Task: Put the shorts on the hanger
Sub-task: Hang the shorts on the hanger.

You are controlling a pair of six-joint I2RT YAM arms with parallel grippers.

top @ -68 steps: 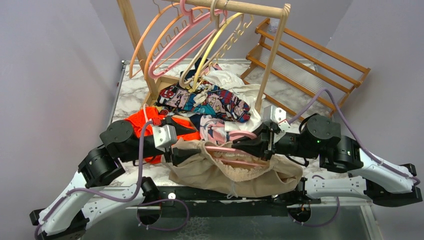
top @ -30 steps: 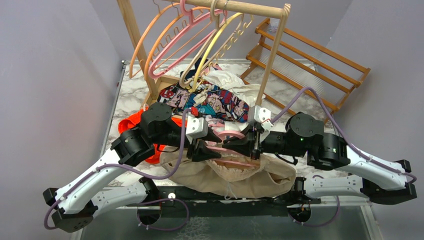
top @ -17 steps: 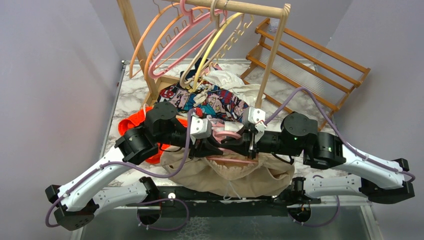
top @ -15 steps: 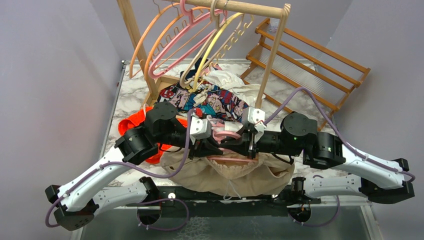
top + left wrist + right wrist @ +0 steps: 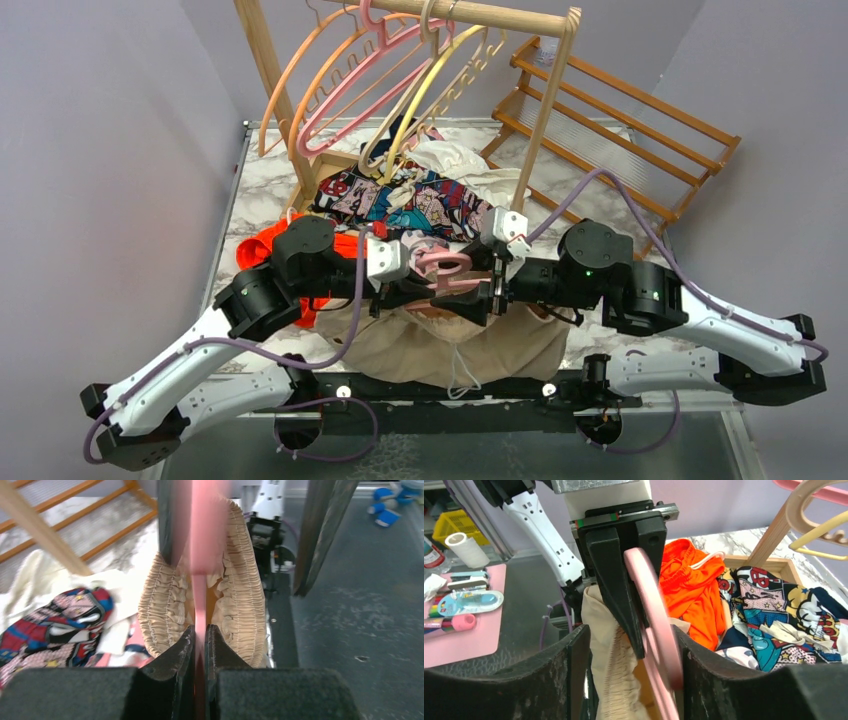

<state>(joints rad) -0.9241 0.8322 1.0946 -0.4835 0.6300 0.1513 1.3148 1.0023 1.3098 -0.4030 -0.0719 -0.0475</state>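
The pink hanger (image 5: 440, 268) is held up above the table's near edge, and its arm (image 5: 199, 595) runs down inside the gathered waistband of the beige shorts (image 5: 240, 595). The shorts (image 5: 450, 345) hang bunched below it, white drawstring dangling. My left gripper (image 5: 199, 630) is shut on the hanger's flat arm and comes in from the left (image 5: 415, 290). My right gripper (image 5: 630, 632) stands open opposite it (image 5: 485, 295). Its two fingers straddle the hanger (image 5: 649, 590) and the waistband (image 5: 604, 630) without pinching either.
Behind the grippers lies a pile of clothes: an orange garment (image 5: 262, 250) on the left and a comic-print cloth (image 5: 420, 205) in the middle. A wooden rail (image 5: 500, 15) carries several hangers. A slatted wooden shelf (image 5: 610, 110) leans at the back right.
The left gripper closed on the hanger's arm, then the right gripper opened and released it. The hanger is still held up and the shorts now hang bunched under it.
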